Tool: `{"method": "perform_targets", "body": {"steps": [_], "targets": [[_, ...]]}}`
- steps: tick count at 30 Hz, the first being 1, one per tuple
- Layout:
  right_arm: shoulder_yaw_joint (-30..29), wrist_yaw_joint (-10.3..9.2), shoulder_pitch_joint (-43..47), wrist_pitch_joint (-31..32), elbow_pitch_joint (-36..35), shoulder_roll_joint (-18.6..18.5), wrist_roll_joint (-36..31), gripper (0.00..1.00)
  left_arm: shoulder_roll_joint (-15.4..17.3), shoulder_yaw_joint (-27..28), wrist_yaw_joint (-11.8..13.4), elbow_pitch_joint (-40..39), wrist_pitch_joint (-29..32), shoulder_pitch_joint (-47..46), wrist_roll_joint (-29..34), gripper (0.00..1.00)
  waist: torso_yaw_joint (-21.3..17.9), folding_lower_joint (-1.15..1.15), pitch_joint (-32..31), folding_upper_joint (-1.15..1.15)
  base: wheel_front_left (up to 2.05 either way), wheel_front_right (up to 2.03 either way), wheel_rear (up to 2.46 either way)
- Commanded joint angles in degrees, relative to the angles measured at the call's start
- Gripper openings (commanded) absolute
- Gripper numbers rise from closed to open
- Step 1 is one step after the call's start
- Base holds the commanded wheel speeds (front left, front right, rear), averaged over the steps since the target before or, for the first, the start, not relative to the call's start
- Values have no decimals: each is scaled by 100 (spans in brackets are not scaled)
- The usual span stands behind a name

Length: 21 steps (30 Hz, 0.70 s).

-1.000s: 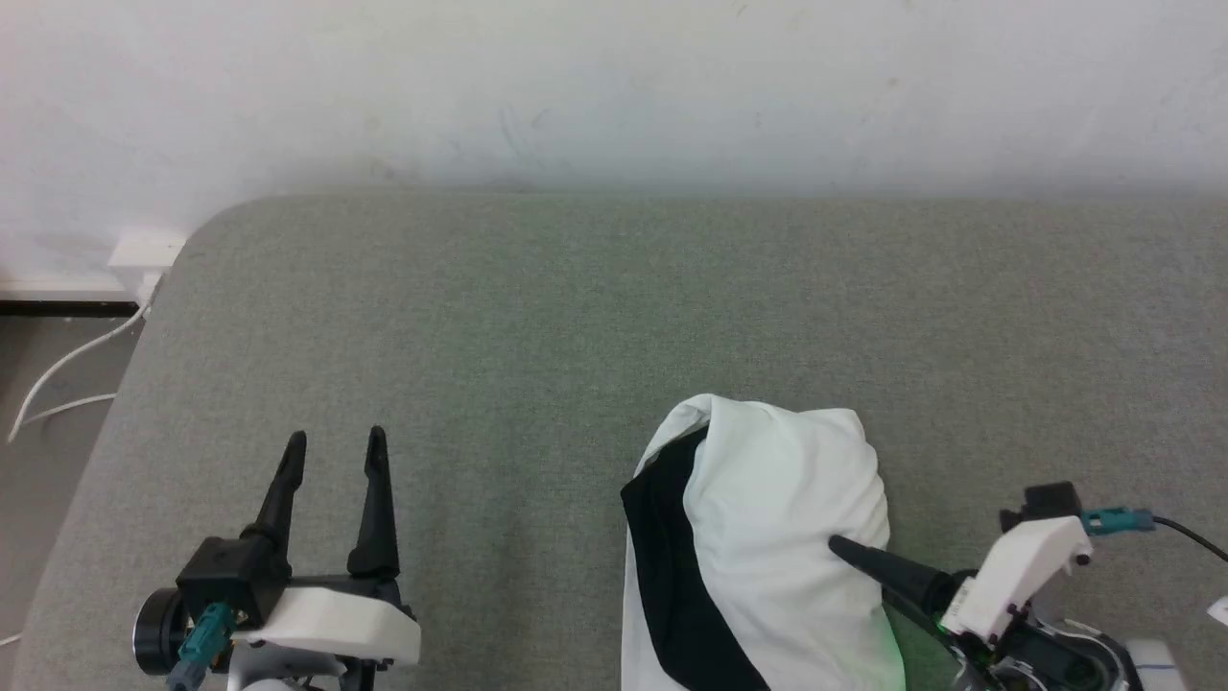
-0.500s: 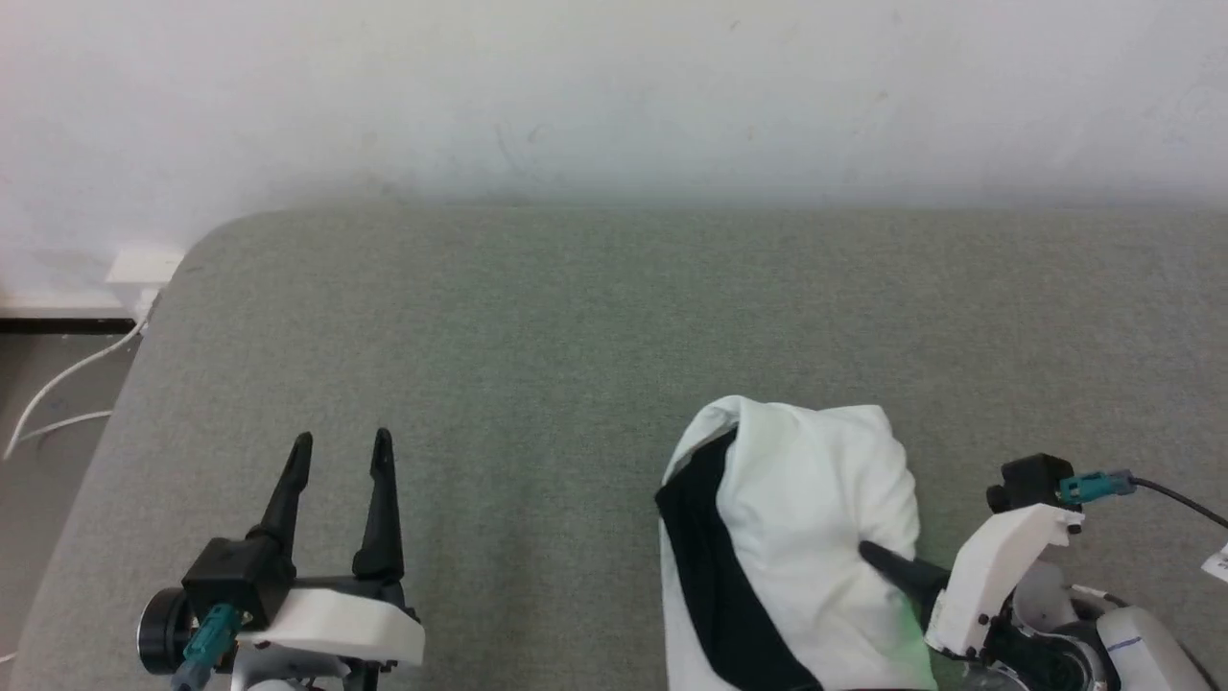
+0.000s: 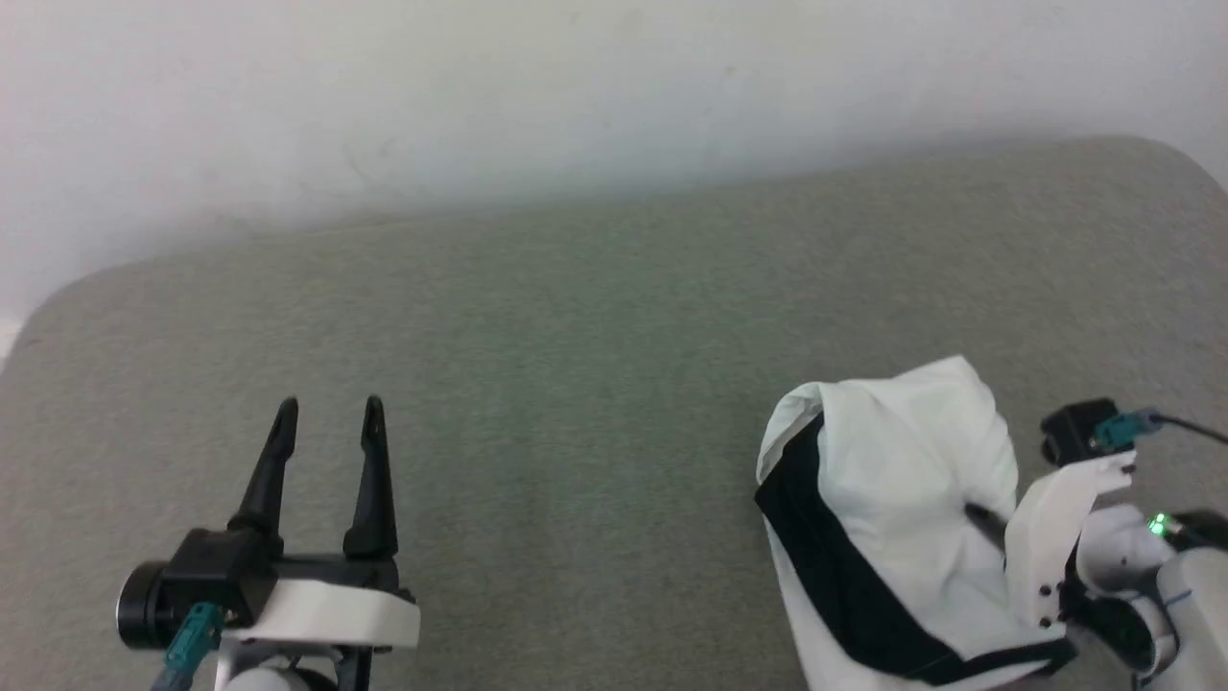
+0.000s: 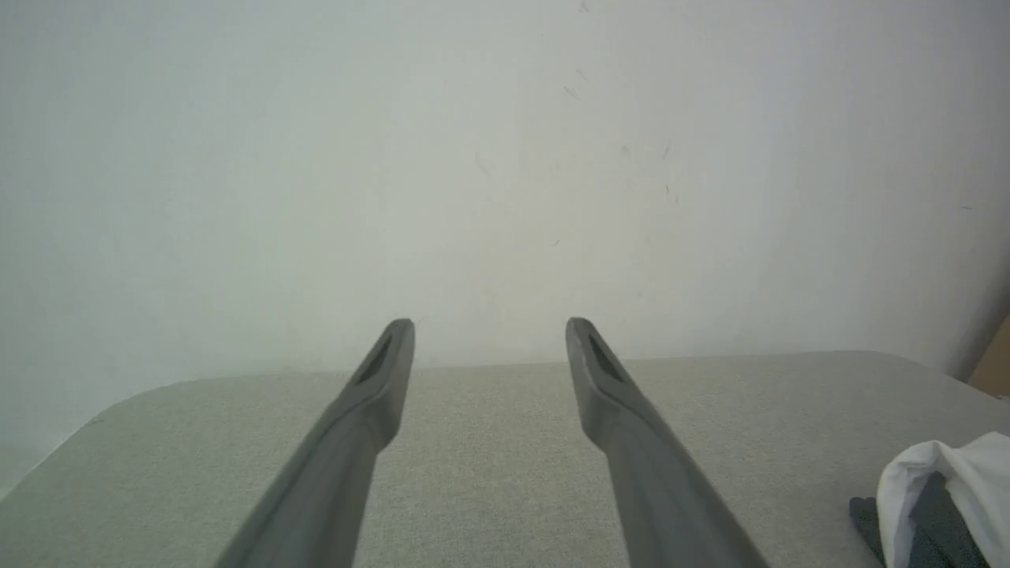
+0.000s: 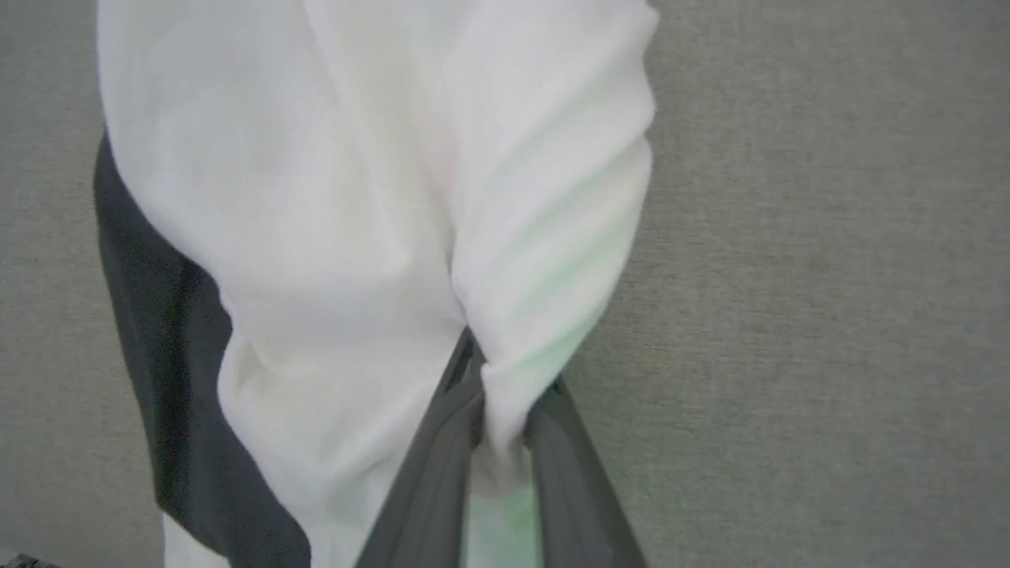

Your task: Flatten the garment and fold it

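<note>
Cloth of the white, black-sleeved shirt (image 3: 892, 499), heaped at the right of the grey upholstered surface (image 3: 576, 317), sits pinched in my right gripper's (image 5: 493, 371) fingers, while my left gripper's (image 3: 326, 417) fingers stand apart

Soft even light, green glow on garment (image 5: 355, 237)

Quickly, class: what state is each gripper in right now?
Left gripper: open, holding nothing.
Right gripper: shut on a fold of the garment.
</note>
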Motion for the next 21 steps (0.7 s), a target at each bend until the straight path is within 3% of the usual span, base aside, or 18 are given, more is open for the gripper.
{"method": "perform_targets", "body": {"steps": [1,10,15,19,20,21], "targets": [[-19,-11,-137,3,-26,-44,-62,0,27,2,-20,-48,-27,-80,40,100,-674,0,447,0,0,0,0],[-133,-11,-1034,-486,613,-233,-594,0,201,-114,-205,-330,-6,-621,213,100,-1521,0,1462,0,0,0,0],[-307,-11,-1501,-1278,1126,-422,-1075,0,289,-213,-284,-369,52,-939,303,100,-1548,0,1847,0,0,0,0],[-573,-11,-1787,-1984,1543,-343,-1312,4,327,-258,-330,-348,68,-1126,322,100,-1432,0,2034,0,0,0,0],[-624,-11,-1841,-2134,1653,-319,-1394,41,330,-256,-327,-336,67,-1156,321,100,-1400,0,2066,0,0,0,0],[-688,-11,-1886,-2249,1780,-277,-1445,88,332,-253,-325,-322,65,-1183,317,100,-1362,0,2090,0,0,0,0]]}}
